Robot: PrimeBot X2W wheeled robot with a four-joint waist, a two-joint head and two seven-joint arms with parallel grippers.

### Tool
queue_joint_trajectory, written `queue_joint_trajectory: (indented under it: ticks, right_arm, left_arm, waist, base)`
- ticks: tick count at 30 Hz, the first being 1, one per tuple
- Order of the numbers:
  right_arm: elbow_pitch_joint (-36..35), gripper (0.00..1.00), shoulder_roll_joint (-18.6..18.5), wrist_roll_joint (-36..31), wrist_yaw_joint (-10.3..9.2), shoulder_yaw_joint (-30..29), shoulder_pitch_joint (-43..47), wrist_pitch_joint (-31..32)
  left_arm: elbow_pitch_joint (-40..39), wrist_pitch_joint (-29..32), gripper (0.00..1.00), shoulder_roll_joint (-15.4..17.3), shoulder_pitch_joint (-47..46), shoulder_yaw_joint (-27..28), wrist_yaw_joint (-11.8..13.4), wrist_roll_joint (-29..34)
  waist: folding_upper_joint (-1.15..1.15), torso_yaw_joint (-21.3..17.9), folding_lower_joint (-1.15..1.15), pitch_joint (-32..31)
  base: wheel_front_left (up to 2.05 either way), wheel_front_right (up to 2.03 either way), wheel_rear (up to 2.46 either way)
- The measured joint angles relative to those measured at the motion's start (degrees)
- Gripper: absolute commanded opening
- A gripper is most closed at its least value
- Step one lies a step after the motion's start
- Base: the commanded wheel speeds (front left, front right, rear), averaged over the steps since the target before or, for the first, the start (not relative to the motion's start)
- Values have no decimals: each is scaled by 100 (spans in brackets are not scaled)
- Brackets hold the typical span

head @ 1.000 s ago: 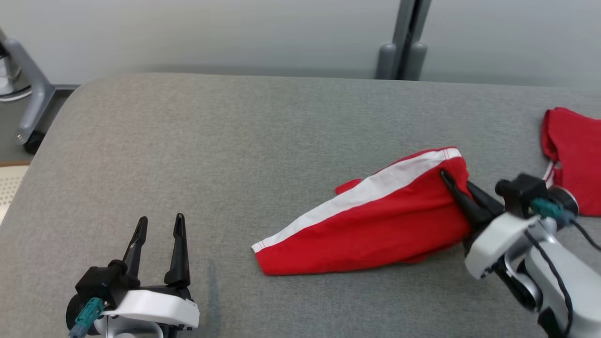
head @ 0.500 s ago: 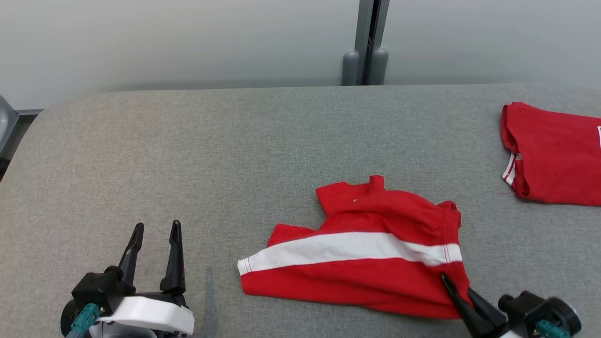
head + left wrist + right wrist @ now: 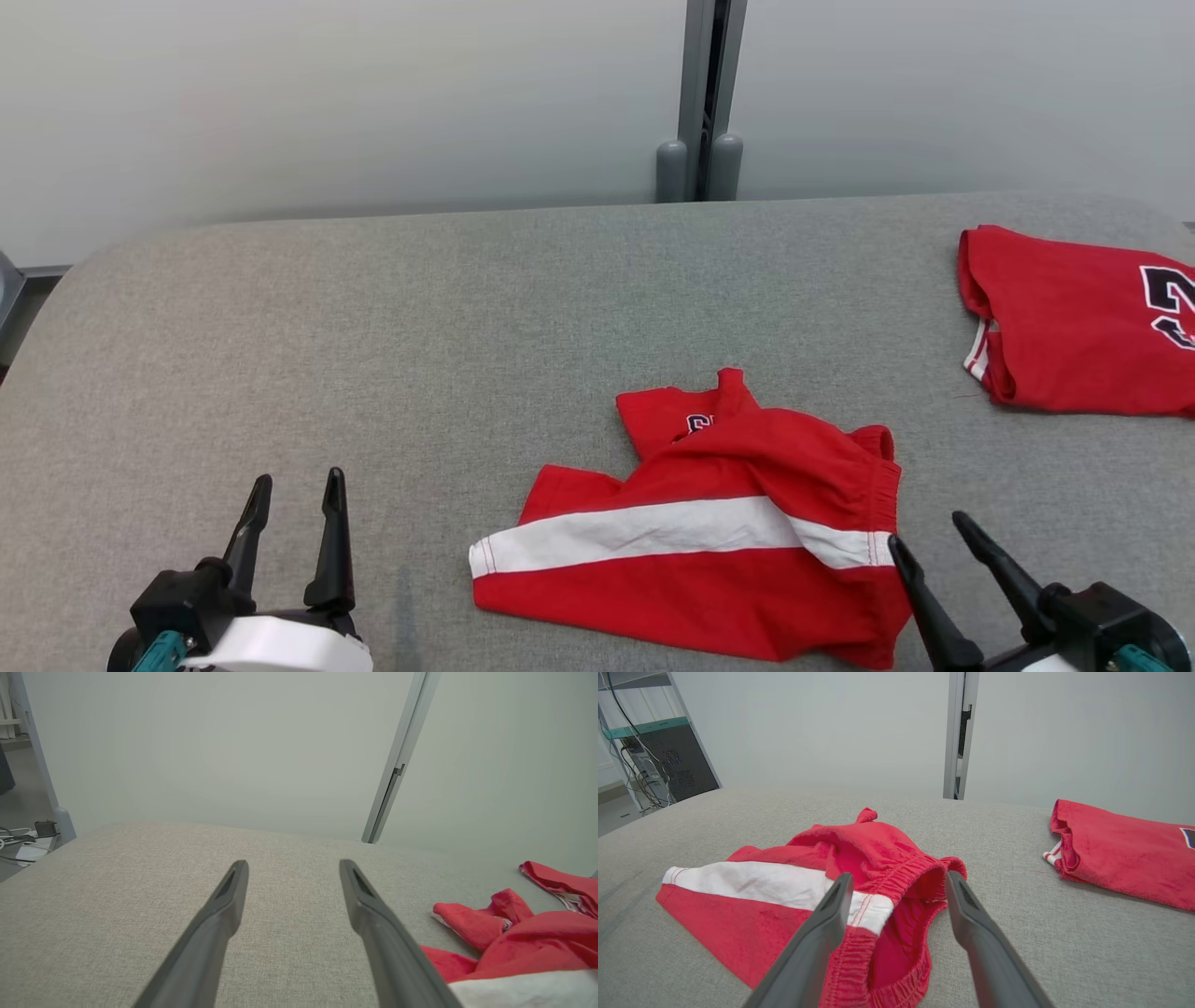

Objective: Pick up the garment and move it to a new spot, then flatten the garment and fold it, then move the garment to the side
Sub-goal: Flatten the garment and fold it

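The right tool (image 3: 924, 528) has let go of the garment (image 3: 709, 551), its two fingers now spread at the waistband end. This red, white-striped garment lies crumpled near the counter's (image 3: 420, 308) front edge, right of centre. A second red garment (image 3: 1074, 322), folded, lies at the right edge. The left tool (image 3: 299, 476) is spread and empty at the front left.

On the grey fabric-covered table (image 3: 420, 327) lies a crumpled red garment with a white stripe (image 3: 700, 597). The right gripper (image 3: 926, 529) stands with its dark fingers spread, just beside the garment's right edge. The left gripper (image 3: 299, 478), also spread, is well apart. A folded red shirt with dark print (image 3: 1074, 327) rests at the far right.
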Motion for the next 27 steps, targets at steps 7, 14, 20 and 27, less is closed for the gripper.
queue_joint_trajectory:
  ticks: [7,14,20,27]
  right_arm:
    - [-465,100,305,-212,0,-668,198,0]
    - [-745,100,576,-368,0,-1089,383,-1]
    - [-834,100,749,-404,0,-1415,456,-1]
    - [-711,100,793,-391,-1,-1535,255,0]
  left_arm:
    - [-2,0,100,0,120,149,-62,94]
    - [-60,1,100,1,150,247,-82,182]
    - [-144,0,100,1,279,309,-107,246]
    - [-212,0,100,1,378,361,-114,277]
  waist:
    - [0,-71,0,-175]
    - [0,-104,0,-243]
    - [0,-154,0,-299]
    - [0,-179,0,-300]
  base:
    - [0,0,0]
    - [0,0,0]
    - [0,0,0]
    - [0,0,0]
